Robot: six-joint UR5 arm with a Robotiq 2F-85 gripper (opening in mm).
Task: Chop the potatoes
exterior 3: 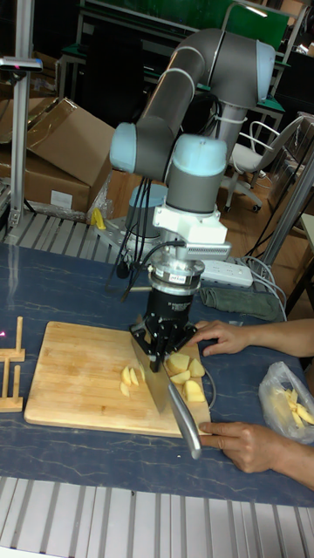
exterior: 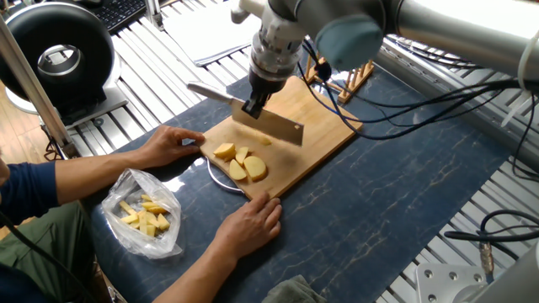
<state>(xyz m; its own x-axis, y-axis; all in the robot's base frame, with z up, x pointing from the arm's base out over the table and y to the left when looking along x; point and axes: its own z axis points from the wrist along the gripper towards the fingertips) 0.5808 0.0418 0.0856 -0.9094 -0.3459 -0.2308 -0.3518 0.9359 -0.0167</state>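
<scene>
My gripper (exterior: 253, 108): clamped tight on the knife (exterior: 268, 126).
Knife: blade long and flat, above the board (exterior: 324, 126).
Potatoes (exterior: 239, 162): piled at the board's near end, by the man's hands (exterior: 246, 224).

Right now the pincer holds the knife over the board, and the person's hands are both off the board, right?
Not quite. The pincer does hold the knife over the board, but both hands rest at its edge, as the fixed view shows.
</scene>
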